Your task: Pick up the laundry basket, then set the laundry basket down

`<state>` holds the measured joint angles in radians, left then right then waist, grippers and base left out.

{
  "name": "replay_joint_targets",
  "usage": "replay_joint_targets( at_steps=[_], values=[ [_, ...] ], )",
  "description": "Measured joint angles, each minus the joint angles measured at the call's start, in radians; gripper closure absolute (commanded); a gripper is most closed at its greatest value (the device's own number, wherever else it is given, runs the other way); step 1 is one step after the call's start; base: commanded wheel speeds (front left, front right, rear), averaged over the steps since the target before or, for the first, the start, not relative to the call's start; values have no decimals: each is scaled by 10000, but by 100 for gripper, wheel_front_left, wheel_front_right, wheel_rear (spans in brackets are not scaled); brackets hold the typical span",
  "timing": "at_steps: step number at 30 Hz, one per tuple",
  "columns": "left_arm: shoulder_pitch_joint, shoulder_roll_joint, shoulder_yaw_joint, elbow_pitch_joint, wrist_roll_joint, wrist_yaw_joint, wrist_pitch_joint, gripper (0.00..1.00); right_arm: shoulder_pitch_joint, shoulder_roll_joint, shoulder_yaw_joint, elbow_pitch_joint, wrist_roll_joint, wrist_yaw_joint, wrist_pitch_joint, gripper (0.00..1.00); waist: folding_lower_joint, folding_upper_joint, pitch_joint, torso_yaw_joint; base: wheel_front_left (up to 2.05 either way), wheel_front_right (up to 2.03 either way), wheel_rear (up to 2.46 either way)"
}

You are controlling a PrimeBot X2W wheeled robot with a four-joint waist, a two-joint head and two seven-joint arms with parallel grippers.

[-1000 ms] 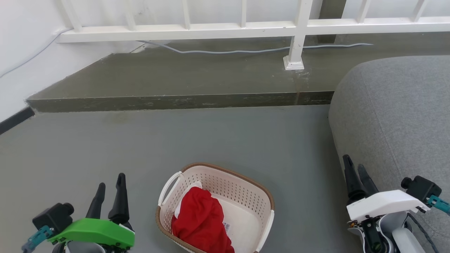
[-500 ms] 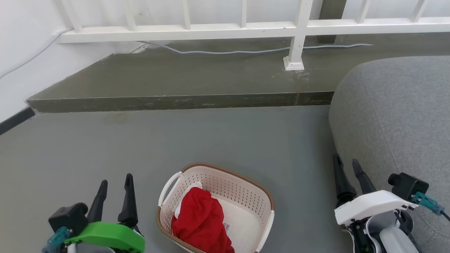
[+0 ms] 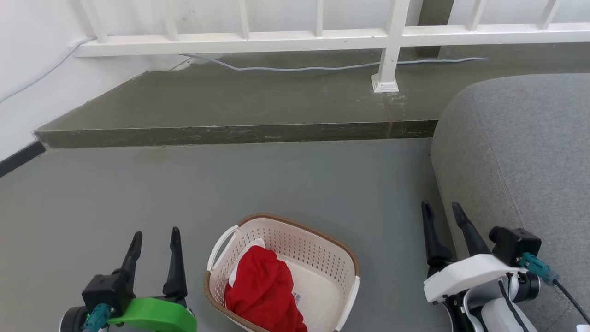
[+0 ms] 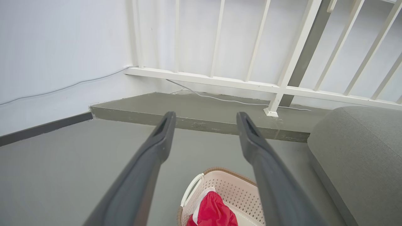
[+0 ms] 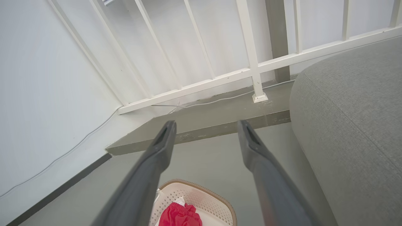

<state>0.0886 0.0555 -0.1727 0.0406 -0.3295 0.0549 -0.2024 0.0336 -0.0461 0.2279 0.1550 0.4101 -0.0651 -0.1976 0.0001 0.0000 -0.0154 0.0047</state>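
Since earlier, left gripper (image 3: 156,234) and right gripper (image 3: 440,205) edged inward, jaws apart, approaching the cream-white perforated plastic laundry basket (image 3: 309,248); next, probably lowering to its white loop handles (image 3: 220,247).

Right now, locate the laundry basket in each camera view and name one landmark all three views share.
Head view: laundry basket at bottom centre, its near end cut off by the bottom edge.
Left wrist view: bottom centre, cut off by the bottom edge.
Right wrist view: bottom centre, likewise cut off.
Shared landmark: the white railing post foot on the raised step, above and right of the basket in every view.
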Motion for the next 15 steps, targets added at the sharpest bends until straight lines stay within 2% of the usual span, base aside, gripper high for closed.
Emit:
replay_joint_targets(
  at_steps=[15],
  values=[
    [328,-6,-244,-257,1632,261,-431,0,176,0,497,-190,-1896,-339,-454,0,0,0,-48,-21,0,0,0]
  ],
)
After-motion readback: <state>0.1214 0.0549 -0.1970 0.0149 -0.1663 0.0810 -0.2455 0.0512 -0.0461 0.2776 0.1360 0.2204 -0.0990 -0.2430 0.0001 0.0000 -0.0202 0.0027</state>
